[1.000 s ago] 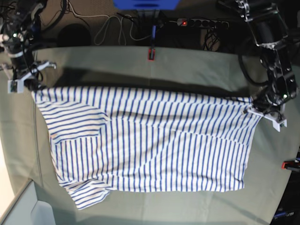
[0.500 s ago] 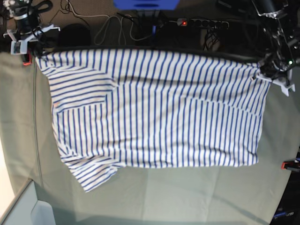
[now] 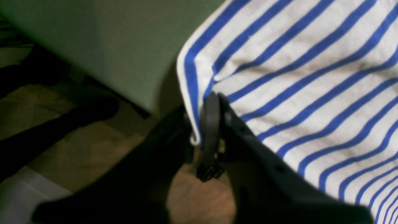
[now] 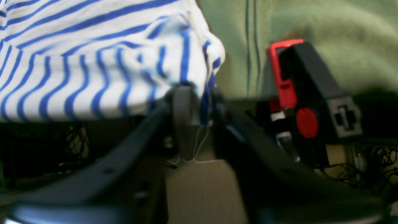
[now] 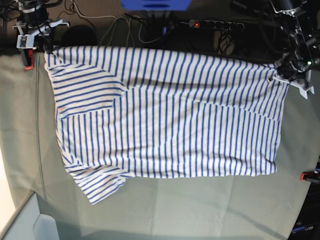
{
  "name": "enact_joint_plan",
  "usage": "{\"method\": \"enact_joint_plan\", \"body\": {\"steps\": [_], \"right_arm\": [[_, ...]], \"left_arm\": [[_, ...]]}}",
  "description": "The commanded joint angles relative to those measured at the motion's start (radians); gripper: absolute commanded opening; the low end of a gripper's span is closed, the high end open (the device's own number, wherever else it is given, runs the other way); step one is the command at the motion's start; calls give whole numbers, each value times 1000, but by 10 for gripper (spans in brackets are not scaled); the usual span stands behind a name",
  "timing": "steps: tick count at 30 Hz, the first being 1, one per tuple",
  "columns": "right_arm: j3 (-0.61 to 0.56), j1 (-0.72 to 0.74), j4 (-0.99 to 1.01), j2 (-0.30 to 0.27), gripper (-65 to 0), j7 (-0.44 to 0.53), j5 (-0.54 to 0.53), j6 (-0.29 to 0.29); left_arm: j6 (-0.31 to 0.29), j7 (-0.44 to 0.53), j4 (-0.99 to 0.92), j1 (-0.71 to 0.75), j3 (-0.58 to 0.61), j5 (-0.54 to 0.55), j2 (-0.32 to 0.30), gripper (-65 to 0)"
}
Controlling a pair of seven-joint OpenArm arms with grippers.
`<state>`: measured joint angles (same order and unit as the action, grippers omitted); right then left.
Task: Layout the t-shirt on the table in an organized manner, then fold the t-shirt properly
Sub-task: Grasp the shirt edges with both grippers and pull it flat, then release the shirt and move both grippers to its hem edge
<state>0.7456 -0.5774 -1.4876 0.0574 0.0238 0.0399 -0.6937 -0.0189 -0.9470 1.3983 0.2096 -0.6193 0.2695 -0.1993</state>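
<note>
T-shirt [image 5: 165,110] lies spread across the table [image 5: 200,210], long axis running side to side in the base view. Its far edge reaches the table's back edge; the near hem sits well in from the front. One sleeve [image 5: 100,185] sticks out at the near left corner, rumpled and folded under itself. A fold line crosses the body on the right half.

Left gripper [image 3: 214,102] — on the right in the base view — sits at the shirt's far right corner. In the left wrist view the dark fingers [image 3: 210,124] are pressed close together with the striped hem edge caught between them; the cloth drapes off to the right from the pinch.

Right gripper [image 4: 194,93] is at the far left corner, beside a red clamp [image 4: 284,77] on the table edge. In the right wrist view a bunched corner of fabric sits at the fingertips and a strip of blue-striped cloth runs down between them, with a thin white cable in the background below. Picture is blurred; the fingers stand slightly apart, and I cannot tell whether they grip the cloth or are only around it.

No containers in view. Behind the table: a power strip [image 5: 215,23] with a red light, and loose cables [image 5: 125,27] on the floor.
</note>
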Motion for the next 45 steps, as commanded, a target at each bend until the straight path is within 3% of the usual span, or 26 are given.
{"method": "enact_joint_plan", "body": {"steps": [1,5,10,17,23,28,32,40,45], "right_arm": [[9,-10,-15,-9,-438,29,-19,-4],[24,0,-20,-9,-320,31,-19,-4],[122,44,-63,-1,-298,23,-19,-4],[263,153,-84,-6,-297,21,-19,-4],[262,316,-84,-9,-296,21,-7,-4],[268,480,-87,-8,-297,-65,147,-4],[263,501,-80,-27,-296,-97,163,-4],[216,561,-66,-26,-296,-100,171,-4],[193,544,-44,-26,-296,-100,171,-4]], "left_arm": [[10,0,11,-5,-6,-11,-15,-538],[14,-4,19,-2,-6,-13,-18,-334],[12,-4,20,-5,-57,-13,-25,-240],[12,-4,131,-82,-130,-11,-25,-229],[12,-4,121,-299,-113,-23,-25,-230],[18,-79,85,-437,-6,-23,-27,-230],[15,-119,79,-454,8,-23,-27,-230],[15,46,-18,-448,6,-25,-29,-230],[14,-36,-7,-439,5,-25,-39,-230]]}}
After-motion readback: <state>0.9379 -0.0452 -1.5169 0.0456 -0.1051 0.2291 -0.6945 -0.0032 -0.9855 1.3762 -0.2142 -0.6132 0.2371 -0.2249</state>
